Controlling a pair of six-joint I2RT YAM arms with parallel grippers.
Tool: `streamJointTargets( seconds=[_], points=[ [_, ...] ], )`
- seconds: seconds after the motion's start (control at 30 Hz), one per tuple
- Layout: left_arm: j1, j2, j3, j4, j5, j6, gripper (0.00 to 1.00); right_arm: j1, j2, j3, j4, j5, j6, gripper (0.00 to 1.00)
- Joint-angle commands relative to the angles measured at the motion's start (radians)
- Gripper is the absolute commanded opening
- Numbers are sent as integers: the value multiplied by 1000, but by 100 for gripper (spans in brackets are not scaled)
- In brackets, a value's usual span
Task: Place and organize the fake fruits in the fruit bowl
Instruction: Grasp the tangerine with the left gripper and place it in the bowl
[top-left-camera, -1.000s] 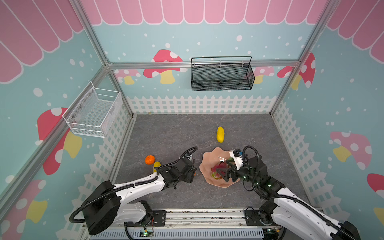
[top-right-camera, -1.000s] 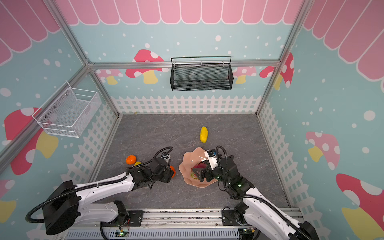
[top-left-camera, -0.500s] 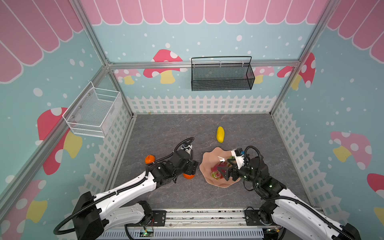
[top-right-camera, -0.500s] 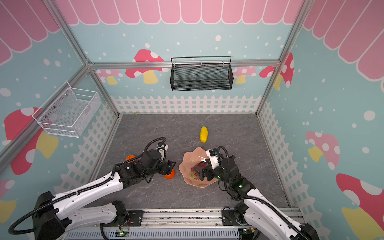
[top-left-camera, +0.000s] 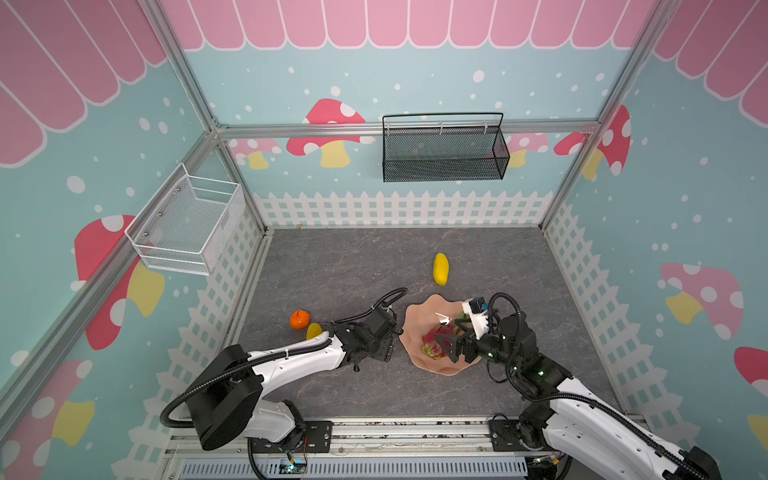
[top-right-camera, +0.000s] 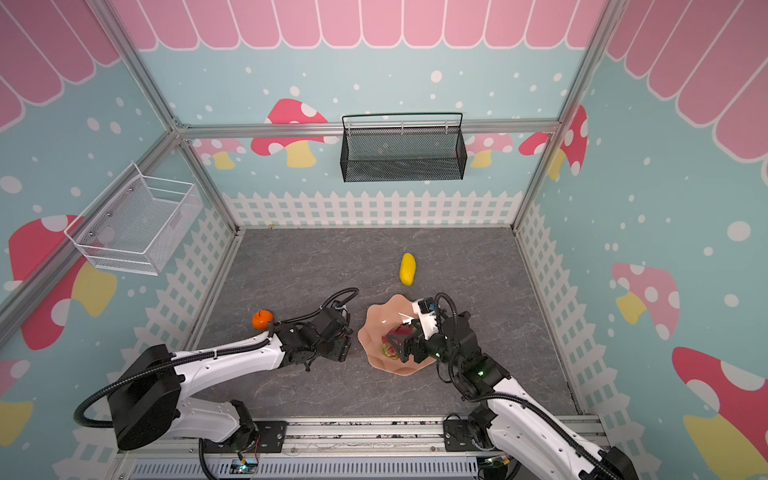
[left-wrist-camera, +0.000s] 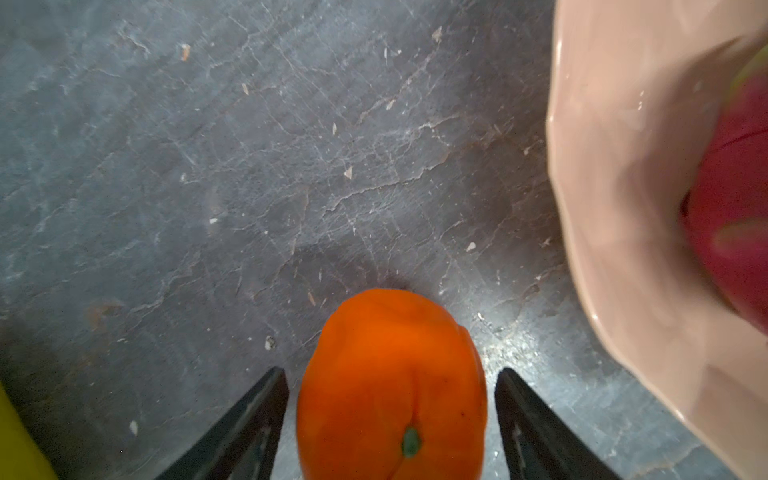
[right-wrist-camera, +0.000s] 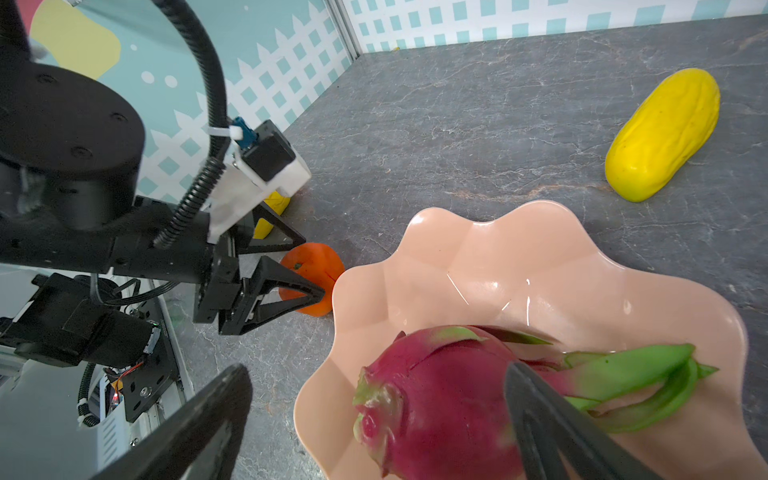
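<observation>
The bowl (top-left-camera: 422, 322) sits under the right gripper (right-wrist-camera: 378, 368), whose jaws gape wide over the dragon fruit (right-wrist-camera: 436, 399) lying inside and grip nothing. A mango (top-left-camera: 440, 269) lies beyond the bowl, well apart from that gripper. The left gripper (left-wrist-camera: 390, 370), just beside the bowl, is partly open and straddles an orange (left-wrist-camera: 390, 332) with a slim gap on each side. A second mango (top-left-camera: 313, 331) and a second orange (top-left-camera: 299, 319) lie behind it, by its arm.

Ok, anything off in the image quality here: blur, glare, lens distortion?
Left wrist view: the table grain is sharp, but the fruit bowl and dragon fruit at the edge are smeared. Right wrist view: white glare streaks on the fruit bowl's inside; both fingers of the right tool are out of focus. Both top views: even light, and the wide lens splays the frame posts.
</observation>
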Motion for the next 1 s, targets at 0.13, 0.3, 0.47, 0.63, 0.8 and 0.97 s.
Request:
streamJointTargets(
  seconds=[0.13, 0.3, 0.47, 0.63, 0.8, 0.97],
  points=[
    [0, -18, 16, -7, 11, -22, 53, 7, -13, -15, 6, 7, 5, 98],
    [-14, -159, 63, -72, -22, -29, 51, 6, -25, -19, 7, 13, 9, 98],
    [-76, -211, 156, -101, -45, -4, 51, 6, -15, -17, 12, 13, 10, 98],
    [-102, -127, 233, -66, 16, 31, 51, 6, -17, -19, 13, 10, 13, 98],
    [-115, 1, 306, -56, 13, 61, 51, 6, -33, -27, 7, 15, 15, 98],
    [-116, 104, 350, -30, 15, 72, 51, 6, -38, -33, 4, 18, 10, 98]
  ],
)
